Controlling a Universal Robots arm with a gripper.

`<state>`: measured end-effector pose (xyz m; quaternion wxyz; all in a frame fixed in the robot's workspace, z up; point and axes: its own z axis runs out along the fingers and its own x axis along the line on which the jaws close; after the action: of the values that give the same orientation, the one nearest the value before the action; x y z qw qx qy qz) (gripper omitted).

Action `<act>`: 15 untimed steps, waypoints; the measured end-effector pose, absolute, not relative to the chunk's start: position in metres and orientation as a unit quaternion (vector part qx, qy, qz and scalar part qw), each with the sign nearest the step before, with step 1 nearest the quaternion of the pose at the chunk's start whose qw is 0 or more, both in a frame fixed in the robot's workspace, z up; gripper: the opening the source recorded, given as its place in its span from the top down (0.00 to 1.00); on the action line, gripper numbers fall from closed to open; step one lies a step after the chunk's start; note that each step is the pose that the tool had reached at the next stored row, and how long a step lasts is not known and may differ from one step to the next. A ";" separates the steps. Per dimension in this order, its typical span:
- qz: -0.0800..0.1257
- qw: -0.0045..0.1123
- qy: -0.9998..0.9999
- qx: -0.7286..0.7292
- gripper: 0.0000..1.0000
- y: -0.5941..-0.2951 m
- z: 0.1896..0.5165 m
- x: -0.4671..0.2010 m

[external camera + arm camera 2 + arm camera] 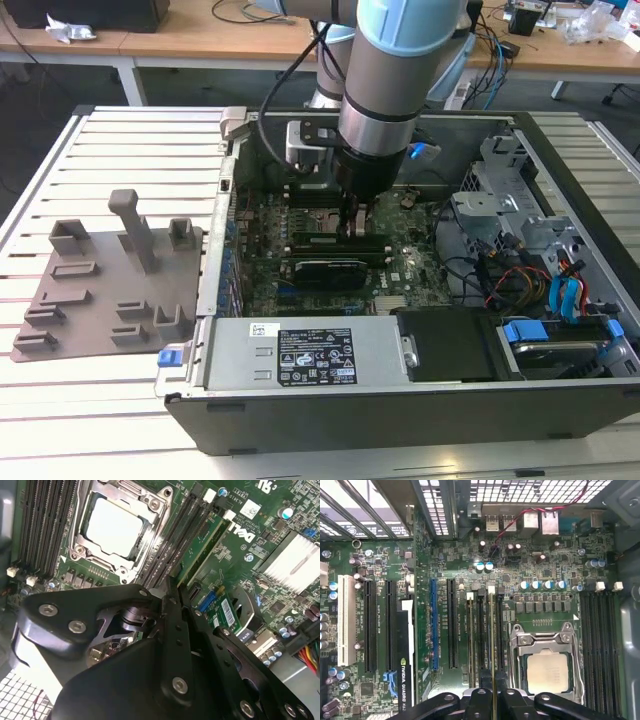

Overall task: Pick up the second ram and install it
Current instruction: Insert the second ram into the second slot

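Note:
Inside the open computer case (pixel 400 420), my gripper (pixel 356 226) reaches down to the memory slots of the motherboard (pixel 400 275). In the first wrist view the second ram (pixel 492 640) shows edge-on as a thin green-gold strip held above a slot next to the processor socket (pixel 547 672). My gripper (pixel 493 702) is shut on its near end, with one black finger (pixel 479 700) on each side. A second stick (pixel 470 640) stands in a parallel slot one step farther from the socket. In the exterior view the ram (pixel 320 238) lies under the fingers.
The grey holder tray (pixel 100 285) lies on the slatted table at the exterior view's left, outside the case. A black graphics card (pixel 325 270) sits just in front of the slots. The power supply (pixel 300 355), drive bays and cables (pixel 540 290) crowd the case's near and right sides.

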<state>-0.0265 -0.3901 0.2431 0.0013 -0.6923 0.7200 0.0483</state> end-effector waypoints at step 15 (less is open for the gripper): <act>0.048 0.001 0.718 -0.694 0.86 -0.385 0.227 -0.025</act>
<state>-0.0250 -0.3853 0.2271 0.0010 -0.6939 0.7184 0.0482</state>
